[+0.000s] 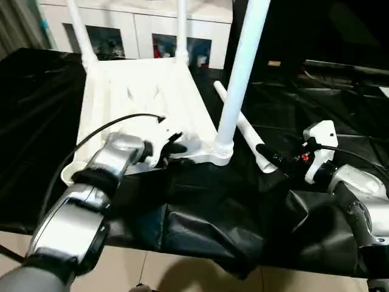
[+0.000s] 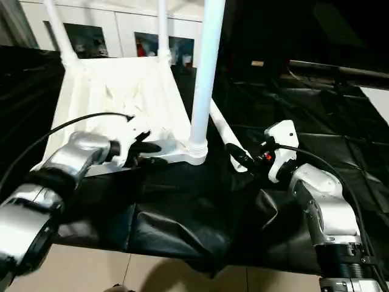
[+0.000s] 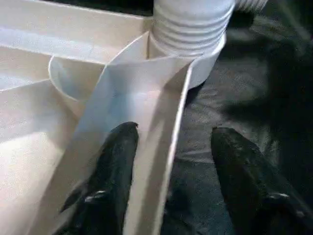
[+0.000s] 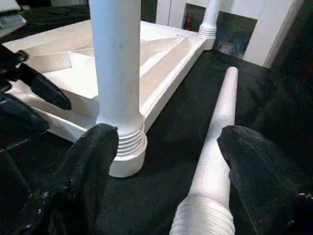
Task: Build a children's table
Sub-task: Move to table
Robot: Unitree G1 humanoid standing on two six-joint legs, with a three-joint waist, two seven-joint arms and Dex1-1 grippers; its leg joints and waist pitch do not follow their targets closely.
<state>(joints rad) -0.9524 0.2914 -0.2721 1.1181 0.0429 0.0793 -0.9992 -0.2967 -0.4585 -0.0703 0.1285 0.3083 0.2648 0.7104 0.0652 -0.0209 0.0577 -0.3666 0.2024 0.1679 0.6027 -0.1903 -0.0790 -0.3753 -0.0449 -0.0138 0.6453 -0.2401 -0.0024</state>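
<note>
A: From the head camera we have the white table top (image 1: 143,97) lying upside down on the black sheet (image 1: 200,225), ribs up. Three legs stand in corner sockets: a near one (image 1: 240,79) and two far ones (image 1: 79,27), (image 1: 181,27).

B: Fourth leg (image 2: 223,131)?

A: Loose, lying flat on the sheet just right of the table top, threaded end toward us. Our right hand (image 2: 246,159) is at that end.

B: The right wrist view adds detail there. The right hand's fingers (image 4: 90,171) are spread wide, with the loose leg's threaded end (image 4: 205,215) between them, not clamped. We also see the standing leg's ribbed collar seated in its socket (image 4: 128,156).

A: Left hand (image 1: 176,148)?

B: It sits at the near edge of the table top, beside the socket with the near leg. The left wrist view shows what the head views can't: fingers apart, one finger (image 3: 115,166) inside the top on a rib, the other (image 3: 239,166) outside over the sheet, so the side wall runs between them. We can't tell if they touch it.

A: Surroundings: the black sheet is wrinkled, drapes over the tabletop's front edge, beige floor (image 1: 182,274) below. White cabinet (image 1: 140,27) behind, dark openings in its doors.
</note>
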